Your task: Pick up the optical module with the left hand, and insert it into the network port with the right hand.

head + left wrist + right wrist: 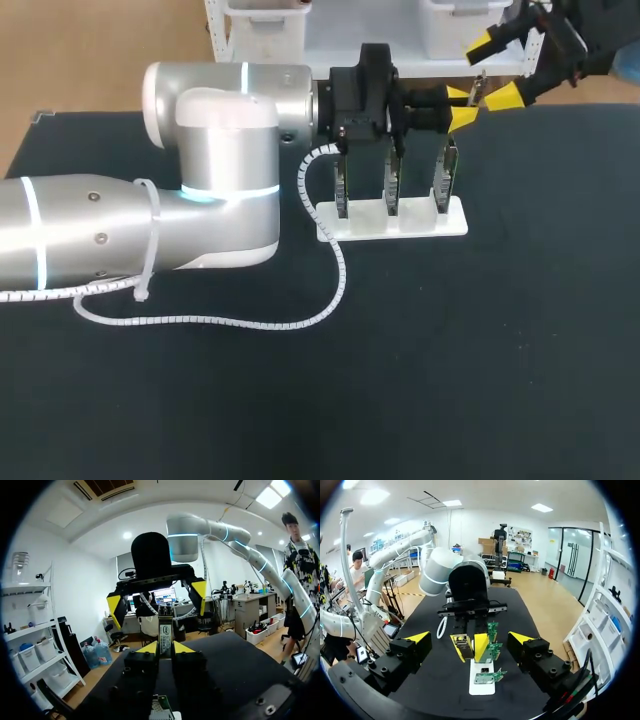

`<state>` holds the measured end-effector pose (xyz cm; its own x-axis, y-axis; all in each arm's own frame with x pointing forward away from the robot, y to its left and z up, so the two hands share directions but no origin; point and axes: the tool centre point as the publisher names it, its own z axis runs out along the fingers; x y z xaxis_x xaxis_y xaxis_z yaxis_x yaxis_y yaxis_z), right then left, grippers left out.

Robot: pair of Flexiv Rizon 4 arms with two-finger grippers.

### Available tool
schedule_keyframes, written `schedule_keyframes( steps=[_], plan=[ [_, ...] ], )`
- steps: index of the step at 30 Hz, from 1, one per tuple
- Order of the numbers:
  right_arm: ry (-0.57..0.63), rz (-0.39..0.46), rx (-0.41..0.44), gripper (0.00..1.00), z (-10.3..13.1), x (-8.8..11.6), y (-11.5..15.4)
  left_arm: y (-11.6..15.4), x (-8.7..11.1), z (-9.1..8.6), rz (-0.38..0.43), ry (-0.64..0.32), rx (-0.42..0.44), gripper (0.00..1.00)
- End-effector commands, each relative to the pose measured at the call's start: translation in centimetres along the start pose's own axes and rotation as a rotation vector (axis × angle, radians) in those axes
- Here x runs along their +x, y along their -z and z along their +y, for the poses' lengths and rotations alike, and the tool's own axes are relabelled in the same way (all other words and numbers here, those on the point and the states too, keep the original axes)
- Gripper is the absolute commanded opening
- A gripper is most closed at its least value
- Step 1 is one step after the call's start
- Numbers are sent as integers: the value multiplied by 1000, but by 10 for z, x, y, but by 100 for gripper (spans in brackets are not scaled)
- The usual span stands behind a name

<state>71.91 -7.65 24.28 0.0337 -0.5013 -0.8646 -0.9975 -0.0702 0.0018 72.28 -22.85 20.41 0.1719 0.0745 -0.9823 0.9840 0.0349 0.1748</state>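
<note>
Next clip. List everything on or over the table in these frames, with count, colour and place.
optical module: one, silvery with a label, held between the left gripper's fingers near the stand's right end
circuit boards: three, green, upright in a row on the stand
stand: one, white, far middle of the table
cable: one, white spiral wrap, looping from the left arm across the table
table: one, black
left arm: silver, reaching in over the table
left gripper: shut on the module
right gripper: open, facing the module at the far right
</note>
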Motion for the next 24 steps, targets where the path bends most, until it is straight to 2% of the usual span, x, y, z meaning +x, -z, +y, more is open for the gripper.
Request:
schedule_keyframes(
  steps=[1,24],
  plan=[
    [-2,9,0,100,4,-2,-1,0,0,1,0,1,1,0],
    [6,11,-39,100,6,-6,-8,0,0,1,0,1,1,0]
  ],
)
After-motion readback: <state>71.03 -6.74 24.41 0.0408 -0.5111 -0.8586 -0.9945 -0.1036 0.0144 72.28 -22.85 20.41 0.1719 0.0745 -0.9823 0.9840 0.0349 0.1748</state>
